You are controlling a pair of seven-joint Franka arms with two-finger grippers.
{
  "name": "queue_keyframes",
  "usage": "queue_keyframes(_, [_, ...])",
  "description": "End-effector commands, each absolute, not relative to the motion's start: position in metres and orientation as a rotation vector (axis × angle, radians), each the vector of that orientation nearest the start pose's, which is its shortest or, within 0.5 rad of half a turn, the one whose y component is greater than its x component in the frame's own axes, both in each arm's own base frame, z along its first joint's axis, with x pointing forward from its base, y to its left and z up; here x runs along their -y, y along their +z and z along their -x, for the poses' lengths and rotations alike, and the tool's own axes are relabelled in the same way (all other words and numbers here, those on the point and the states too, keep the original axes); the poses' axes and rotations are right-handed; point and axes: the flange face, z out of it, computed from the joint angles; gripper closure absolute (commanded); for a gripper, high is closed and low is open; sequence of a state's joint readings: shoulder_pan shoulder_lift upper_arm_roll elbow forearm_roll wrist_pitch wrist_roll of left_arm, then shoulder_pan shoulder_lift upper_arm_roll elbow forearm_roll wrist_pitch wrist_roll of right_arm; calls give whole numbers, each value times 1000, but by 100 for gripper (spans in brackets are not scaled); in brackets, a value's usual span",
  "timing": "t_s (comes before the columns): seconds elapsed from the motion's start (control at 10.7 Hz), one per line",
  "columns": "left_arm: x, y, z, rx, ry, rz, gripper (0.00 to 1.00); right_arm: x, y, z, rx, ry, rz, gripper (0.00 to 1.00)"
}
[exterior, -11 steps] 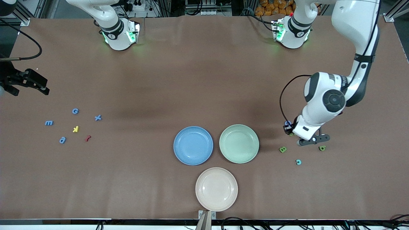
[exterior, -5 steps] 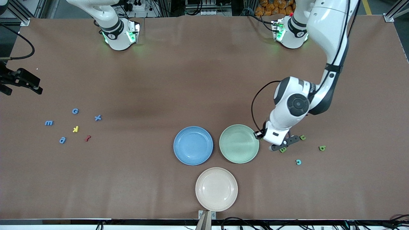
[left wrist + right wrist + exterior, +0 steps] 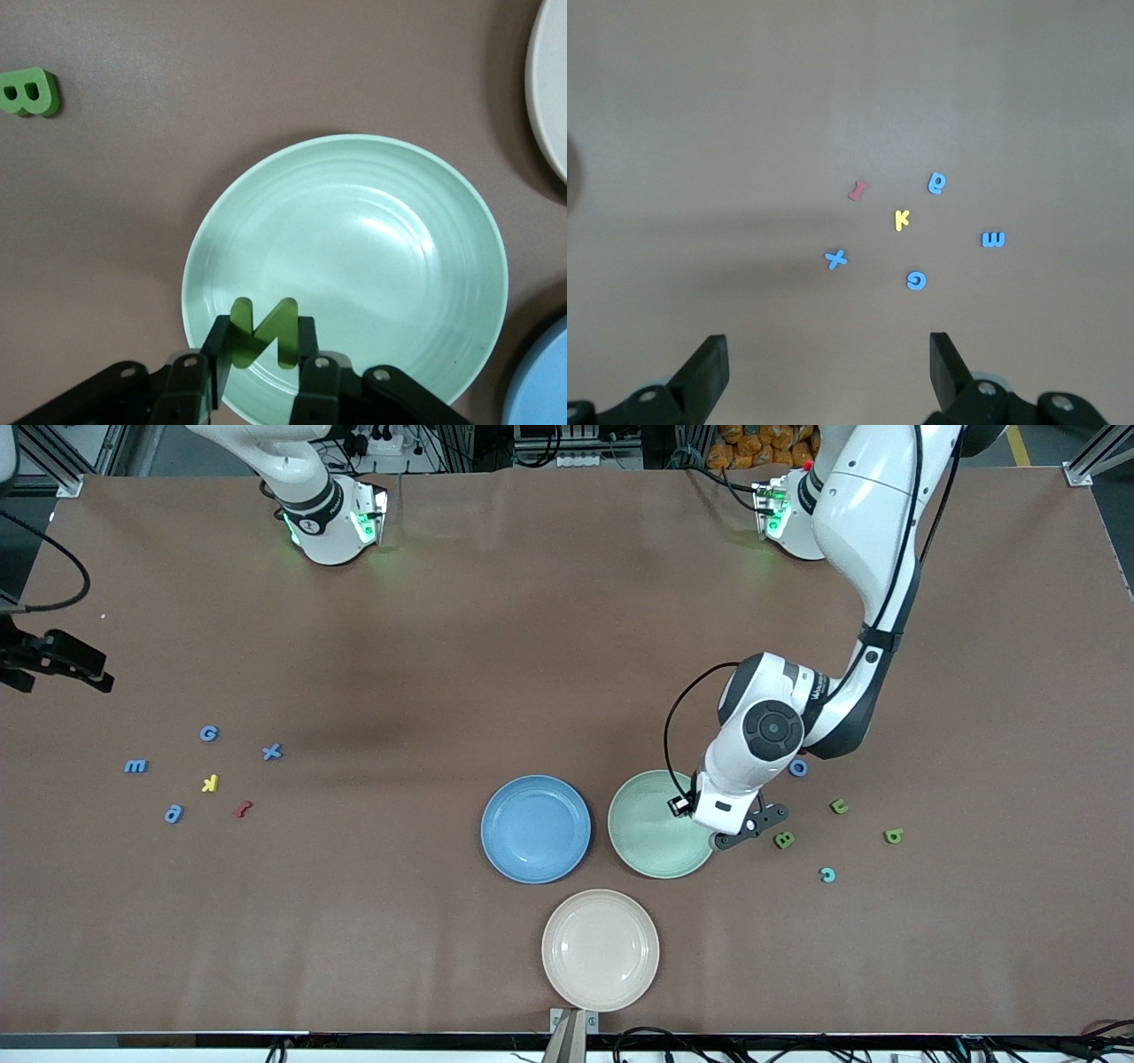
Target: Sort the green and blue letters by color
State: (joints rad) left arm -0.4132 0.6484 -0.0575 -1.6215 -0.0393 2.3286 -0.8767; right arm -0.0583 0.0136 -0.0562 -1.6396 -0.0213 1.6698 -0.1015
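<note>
We find the left gripper [image 3: 257, 376] over the green plate [image 3: 381, 230], above the part of its rim toward the left arm's end of the table. Its fingers [image 3: 306, 359] pinch a green letter [image 3: 263, 329] — a zigzag piece, held upright between the pads and hanging above the plate's inner wall, not touching it. In the front view the left gripper [image 3: 742, 825] sits over that same rim.

Just beside the plate on the cloth lies a green B [image 3: 784, 840], apart from the rim. Two more green letters lie toward the left arm's end [image 3: 839, 807] [image 3: 893, 835], a blue ring-shaped letter [image 3: 798, 768] lies farther from the front camera than these, and a teal c [image 3: 827, 875] lies nearer.

The blue plate [image 3: 535, 829] stands beside the green one, the beige plate [image 3: 601, 950] nearer the camera than both.

The right gripper [image 3: 53, 659] moves over the right arm's end of the table, fingers [image 3: 707, 367] spread wide. Near it lie four blue letters — G [image 3: 208, 733], x [image 3: 272, 752], m [image 3: 135, 766], a [image 3: 174, 813] — with a yellow k [image 3: 210, 783] and a red piece [image 3: 243, 809] among them.
</note>
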Motion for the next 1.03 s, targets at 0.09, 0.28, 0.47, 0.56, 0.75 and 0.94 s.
queue_keyframes(0.09, [319, 252, -626, 751, 12, 3142, 61, 95, 523, -542, -50, 20, 3161, 0])
queue_keyframes(0.28, [319, 254, -626, 719, -3, 3142, 0, 112, 456, -528, -78, 8, 3160, 0])
queue_keyframes(0.47, [316, 255, -627, 701, -9, 3144, 0, 130, 420, -517, -62, 20, 3157, 0])
queue_keyframes(0.56, [313, 255, -627, 679, -13, 3144, 0, 134, 406, -514, -70, 37, 3154, 0])
queue_keyframes(0.75, [298, 254, -628, 484, -41, 3114, 0, 144, 369, -513, -97, 124, 3140, 0])
queue_keyframes(0.94, [262, 256, -638, 366, -38, 3108, 0, 156, 347, -507, -132, 157, 3132, 0])
